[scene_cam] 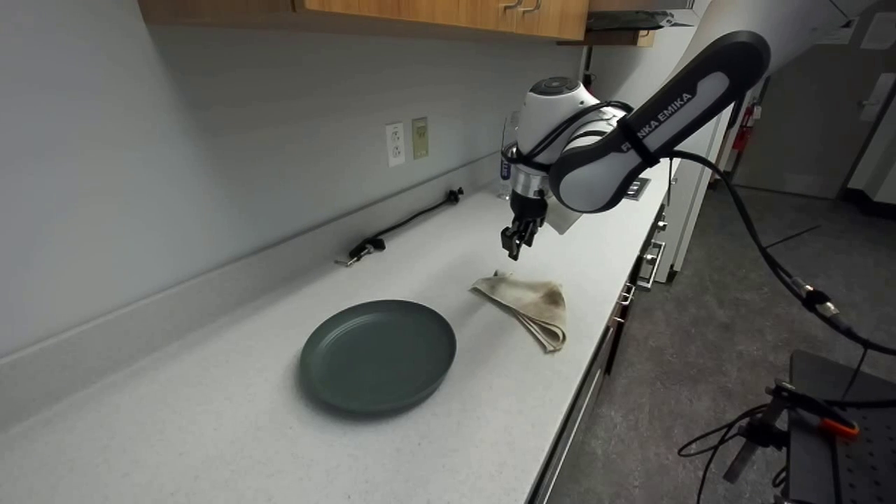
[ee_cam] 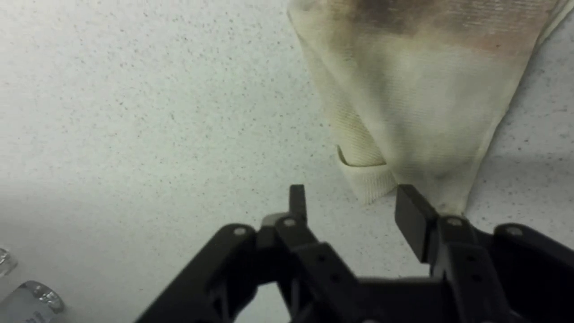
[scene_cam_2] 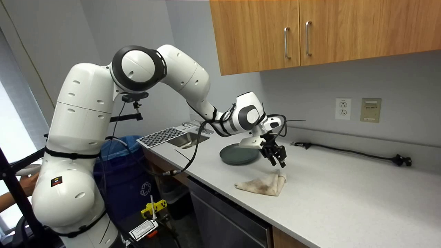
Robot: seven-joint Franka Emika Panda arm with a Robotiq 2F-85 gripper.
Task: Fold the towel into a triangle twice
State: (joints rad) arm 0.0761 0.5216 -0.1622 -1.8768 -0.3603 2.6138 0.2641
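Gripper (ee_cam: 352, 206) parted, towel (ee_cam: 439, 98) cropped in wrist view; bottle (scene_cam: 505, 171) partly hidden by arm (scene_cam: 549, 122)

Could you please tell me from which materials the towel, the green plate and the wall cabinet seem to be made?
The towel looks like matte cloth, probably cotton: the wrist view shows fine ribbing and soft folds. The green plate is smooth and mostly matte, perhaps ceramic or plastic; its even colour leaves this open. The wall cabinet looks smooth with visible grain: wood or laminate.
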